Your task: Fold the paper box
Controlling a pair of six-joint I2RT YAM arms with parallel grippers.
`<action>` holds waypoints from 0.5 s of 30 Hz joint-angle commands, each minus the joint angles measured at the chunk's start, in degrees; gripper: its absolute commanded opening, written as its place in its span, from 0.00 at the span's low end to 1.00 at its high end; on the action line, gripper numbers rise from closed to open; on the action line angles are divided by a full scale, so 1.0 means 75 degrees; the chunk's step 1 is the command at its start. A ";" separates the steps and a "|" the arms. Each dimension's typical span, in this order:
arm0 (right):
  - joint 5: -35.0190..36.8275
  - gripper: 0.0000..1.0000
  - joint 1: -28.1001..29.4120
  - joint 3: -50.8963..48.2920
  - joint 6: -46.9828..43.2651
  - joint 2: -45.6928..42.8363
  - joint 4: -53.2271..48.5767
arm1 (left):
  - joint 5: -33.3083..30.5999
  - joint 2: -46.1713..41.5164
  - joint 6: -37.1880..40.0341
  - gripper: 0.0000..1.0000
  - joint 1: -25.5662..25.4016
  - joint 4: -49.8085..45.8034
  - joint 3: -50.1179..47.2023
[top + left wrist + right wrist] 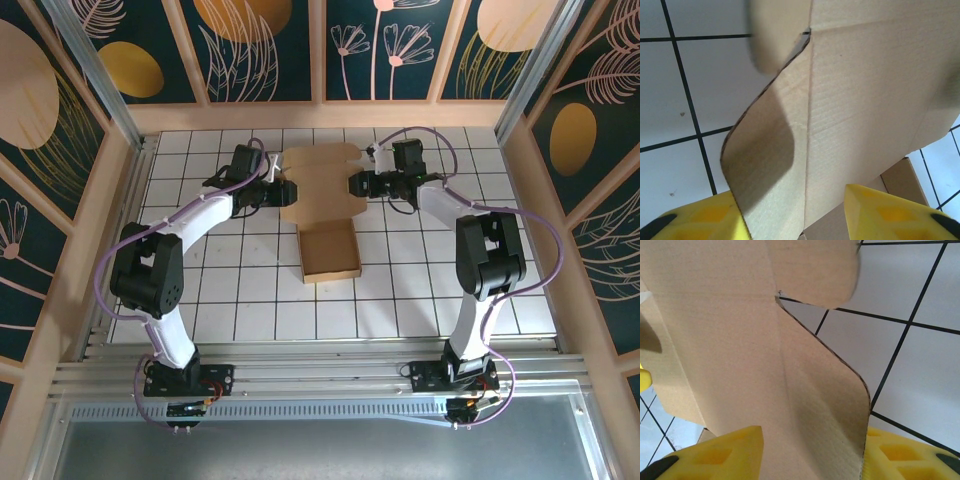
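Two paper box (330, 250) flaps inside left gripper (289, 192), right gripper (353, 186).

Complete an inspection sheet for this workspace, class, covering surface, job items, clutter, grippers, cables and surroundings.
Surface: white tiled table with black grid lines.
Job's things: brown paper box, partly folded; a tray is formed at the near end, with a flat panel and flaps beyond it.
Clutter: nothing seen.
Grippers: left gripper and right gripper each straddle a side flap, jaws apart, with yellow fingers on either side.
Cables: purple cables loop along both arms.
Surroundings: floral wall panels in wooden frames; metal rails at the near edge.
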 commanded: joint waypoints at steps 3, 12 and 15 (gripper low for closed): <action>0.0034 0.43 0.0051 0.0052 0.0086 -0.0139 0.0244 | 0.0047 0.0087 0.0294 0.36 0.0031 -0.0265 0.0286; 0.0704 0.17 0.0464 -0.0084 0.0482 -0.0345 0.0353 | 0.0220 0.0080 0.0448 0.25 -0.0061 -0.0207 0.0323; 0.0911 0.12 0.0615 -0.0190 0.0673 -0.0485 0.0425 | -0.0017 0.0024 0.0500 0.24 -0.0161 -0.0196 0.0247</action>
